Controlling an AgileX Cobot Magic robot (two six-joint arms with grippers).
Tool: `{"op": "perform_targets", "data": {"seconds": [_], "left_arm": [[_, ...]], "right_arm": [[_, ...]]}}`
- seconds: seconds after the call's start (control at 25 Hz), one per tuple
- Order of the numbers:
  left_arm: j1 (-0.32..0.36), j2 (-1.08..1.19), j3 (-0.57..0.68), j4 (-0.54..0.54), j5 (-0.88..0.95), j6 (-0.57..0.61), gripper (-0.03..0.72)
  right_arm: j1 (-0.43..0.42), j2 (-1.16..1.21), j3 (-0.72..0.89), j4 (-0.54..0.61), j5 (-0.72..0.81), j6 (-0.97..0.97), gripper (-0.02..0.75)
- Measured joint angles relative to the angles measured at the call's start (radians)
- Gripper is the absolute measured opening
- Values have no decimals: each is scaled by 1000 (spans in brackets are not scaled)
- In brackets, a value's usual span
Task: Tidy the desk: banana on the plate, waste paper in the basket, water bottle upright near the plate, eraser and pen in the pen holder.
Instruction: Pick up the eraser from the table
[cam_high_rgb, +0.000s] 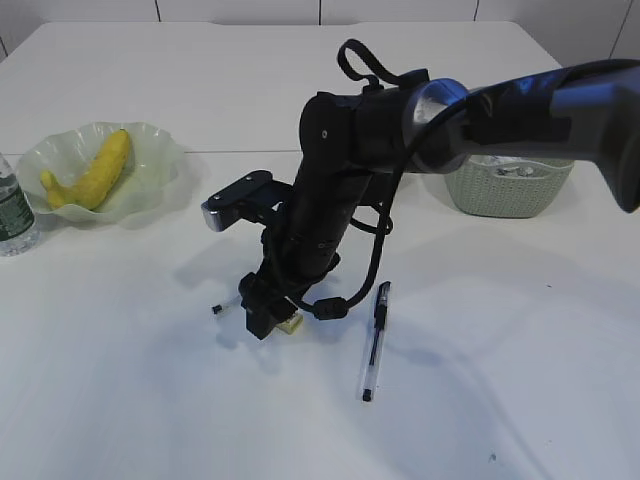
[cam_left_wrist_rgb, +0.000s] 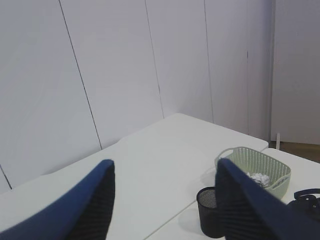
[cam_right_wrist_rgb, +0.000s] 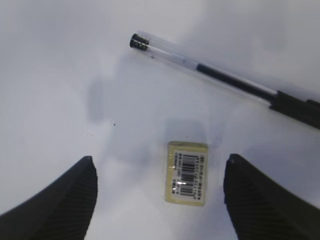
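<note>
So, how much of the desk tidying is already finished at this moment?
Done, it seems: the banana lies on the plate, crumpled paper sits in the basket, and the water bottle stands upright beside the plate. In hand: the right gripper, open, hangs over the eraser without touching it. Left: the eraser and the pen, both on the table, must go into the pen holder.

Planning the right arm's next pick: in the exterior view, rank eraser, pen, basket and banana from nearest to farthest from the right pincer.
1. Eraser: directly under the right pincer.
2. Pen: lying just to its right.
3. Basket and banana: both far off, basket back right, banana on the plate back left; too close to call.
</note>
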Motion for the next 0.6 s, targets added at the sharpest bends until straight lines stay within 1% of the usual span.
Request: {"op": "perform_targets", "data": {"seconds": [0.6], "left_arm": [[0, 0, 0, 2, 23, 0, 443]], "right_arm": [[0, 0, 0, -38, -33, -2, 586]]}}
